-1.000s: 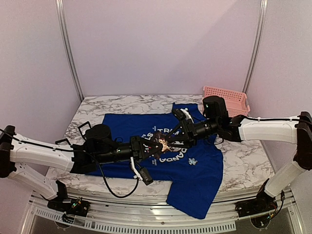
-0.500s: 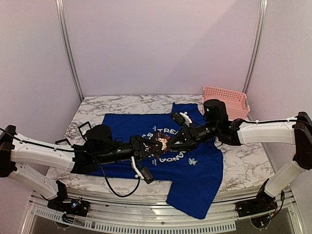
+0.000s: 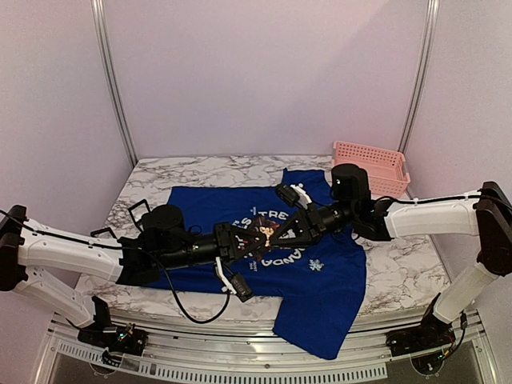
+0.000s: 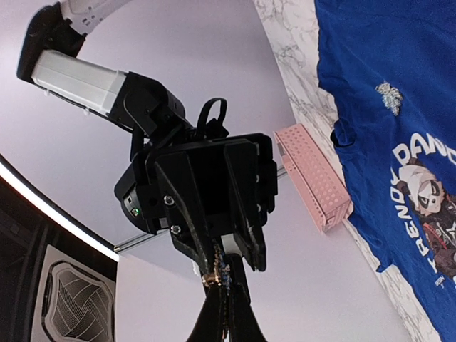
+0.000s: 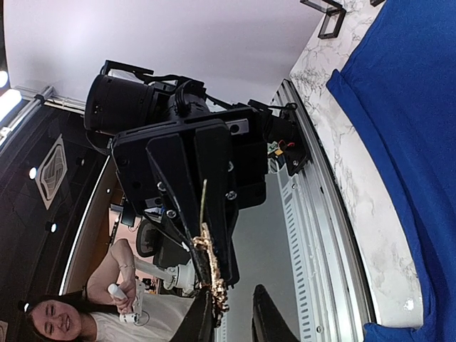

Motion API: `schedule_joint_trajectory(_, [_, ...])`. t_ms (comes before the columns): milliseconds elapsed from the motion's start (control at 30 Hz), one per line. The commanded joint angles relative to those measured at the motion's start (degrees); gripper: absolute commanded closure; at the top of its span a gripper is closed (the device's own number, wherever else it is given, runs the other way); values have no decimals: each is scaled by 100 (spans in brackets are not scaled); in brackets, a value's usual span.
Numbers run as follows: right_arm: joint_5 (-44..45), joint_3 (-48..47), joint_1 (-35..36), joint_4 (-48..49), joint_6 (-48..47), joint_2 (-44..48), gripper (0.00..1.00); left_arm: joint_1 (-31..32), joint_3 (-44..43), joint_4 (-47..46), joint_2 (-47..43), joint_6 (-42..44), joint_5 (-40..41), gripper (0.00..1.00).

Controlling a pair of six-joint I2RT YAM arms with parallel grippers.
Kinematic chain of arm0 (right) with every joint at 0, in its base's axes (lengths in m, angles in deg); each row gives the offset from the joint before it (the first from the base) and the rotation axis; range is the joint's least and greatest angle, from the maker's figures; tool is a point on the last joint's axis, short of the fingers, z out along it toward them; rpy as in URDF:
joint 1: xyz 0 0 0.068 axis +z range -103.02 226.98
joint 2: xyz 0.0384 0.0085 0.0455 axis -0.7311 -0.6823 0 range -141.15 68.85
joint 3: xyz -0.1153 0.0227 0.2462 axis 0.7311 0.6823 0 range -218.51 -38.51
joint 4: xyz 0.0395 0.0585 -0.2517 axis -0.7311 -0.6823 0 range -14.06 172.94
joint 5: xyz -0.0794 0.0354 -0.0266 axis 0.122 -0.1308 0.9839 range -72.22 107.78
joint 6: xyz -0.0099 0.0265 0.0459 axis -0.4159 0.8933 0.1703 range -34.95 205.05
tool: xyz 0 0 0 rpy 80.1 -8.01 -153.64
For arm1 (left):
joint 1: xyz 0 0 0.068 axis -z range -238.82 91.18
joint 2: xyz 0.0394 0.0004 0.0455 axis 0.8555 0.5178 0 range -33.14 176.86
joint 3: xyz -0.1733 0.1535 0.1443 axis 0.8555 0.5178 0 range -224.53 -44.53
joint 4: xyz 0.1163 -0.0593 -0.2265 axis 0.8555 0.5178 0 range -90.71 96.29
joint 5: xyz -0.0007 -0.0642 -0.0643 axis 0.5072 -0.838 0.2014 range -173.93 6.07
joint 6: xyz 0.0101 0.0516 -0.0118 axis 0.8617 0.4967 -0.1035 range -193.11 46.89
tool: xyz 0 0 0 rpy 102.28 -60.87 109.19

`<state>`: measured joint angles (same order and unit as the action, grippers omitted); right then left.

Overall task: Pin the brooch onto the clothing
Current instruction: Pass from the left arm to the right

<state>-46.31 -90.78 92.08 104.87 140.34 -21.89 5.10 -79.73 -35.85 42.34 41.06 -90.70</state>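
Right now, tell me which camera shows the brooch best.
The right wrist view: the brooch is close, its gold body and pin clear, pinched in the left gripper. The left wrist view shows only a gold bit at the fingertips; the top view, a tiny speck over the shirt.

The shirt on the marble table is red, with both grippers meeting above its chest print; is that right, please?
Not quite: the shirt is royal blue, not red, as the top external view shows. The rest holds: it lies on the marble table, and the left gripper and right gripper meet above its chest print.
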Motion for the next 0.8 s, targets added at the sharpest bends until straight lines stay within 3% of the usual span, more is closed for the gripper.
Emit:
schedule_joint_trajectory(0, [-96, -212, 66, 119, 4, -179, 84, 85, -57, -28, 72, 211, 35, 100])
schedule_joint_trajectory(200, [-20, -206, 68, 102, 3, -189, 94, 112, -21, -11, 85, 176, -18, 100])
schedule_joint_trajectory(367, [12, -230, 64, 181, 70, -233, 84, 127, -23, -61, 139, 167, -41, 100])
schedule_joint_trajectory(467, [13, -235, 69, 225, 83, -234, 83, 129, -27, -63, 127, 158, -39, 100])
schedule_joint_trajectory(667, [-15, -231, 67, 363, 154, -247, 99, 146, 38, -55, 88, 143, -50, 100])
schedule_joint_trajectory(767, [29, -193, 68, 297, 145, -230, 100, 147, 75, -76, 72, 51, -11, 100])
